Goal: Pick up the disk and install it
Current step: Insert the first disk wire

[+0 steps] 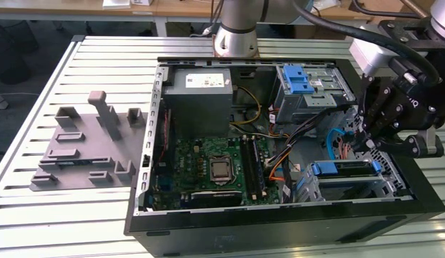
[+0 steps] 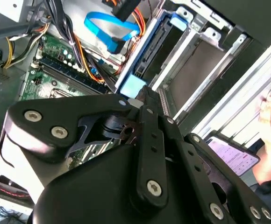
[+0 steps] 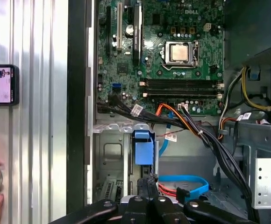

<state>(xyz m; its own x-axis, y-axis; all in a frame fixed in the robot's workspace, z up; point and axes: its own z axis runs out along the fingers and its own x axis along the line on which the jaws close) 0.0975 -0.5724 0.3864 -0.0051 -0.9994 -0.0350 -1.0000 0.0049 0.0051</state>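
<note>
On the slatted tabletop an open computer case is laid on its side. A motherboard, a power supply and bundled cables are seen inside it. At the exterior view's right end of the case a metal drive cage is fitted. The disk is seated in it with its blue frame uppermost. The tool is held close over the disk's blue handle, closed and gripping nothing. For a sound install, it is judged that the frame should be pressed squarely along the cage rails, with the cables kept clear, until it sits flush.
</note>
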